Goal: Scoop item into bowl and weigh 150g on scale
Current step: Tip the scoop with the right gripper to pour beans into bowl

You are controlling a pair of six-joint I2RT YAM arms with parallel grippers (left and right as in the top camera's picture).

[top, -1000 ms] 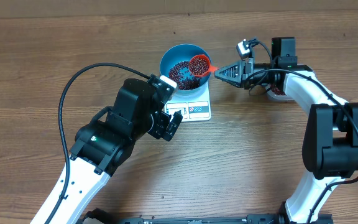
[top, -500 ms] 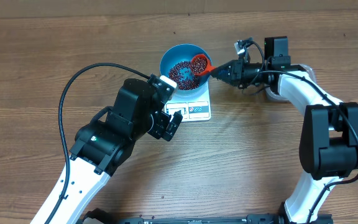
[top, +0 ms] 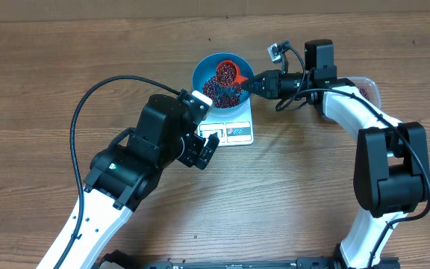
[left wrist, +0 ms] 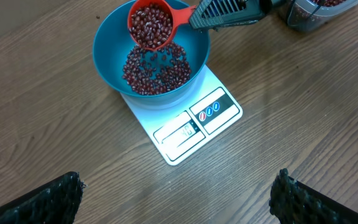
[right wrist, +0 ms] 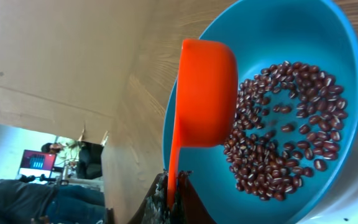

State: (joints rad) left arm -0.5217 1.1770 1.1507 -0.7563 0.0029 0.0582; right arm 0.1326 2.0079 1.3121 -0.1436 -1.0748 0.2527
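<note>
Left arm (top: 125,179): bulky black housings, white lower link, tiny green mark on shell. White block (top: 197,99) at wrist end. Black cable (top: 122,78) loops wide off it. Right arm (top: 390,175): white curved links, black joint blocks, thin black wiring. Left gripper fingertips (left wrist: 48,199): black, knobbly.

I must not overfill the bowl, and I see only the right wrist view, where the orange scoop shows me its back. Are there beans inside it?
Observer: Yes. In the left wrist view the scoop is full of beans, tipped above the blue bowl.
Operator: Can you read the weight?
Observer: The bowl sits on the far part of the white scale, and the display is uncovered, but its digits are too small to read.
Operator: Is the other arm in my way?
Observer: No. The left gripper is open and empty, on the near side of the scale, touching nothing.
</note>
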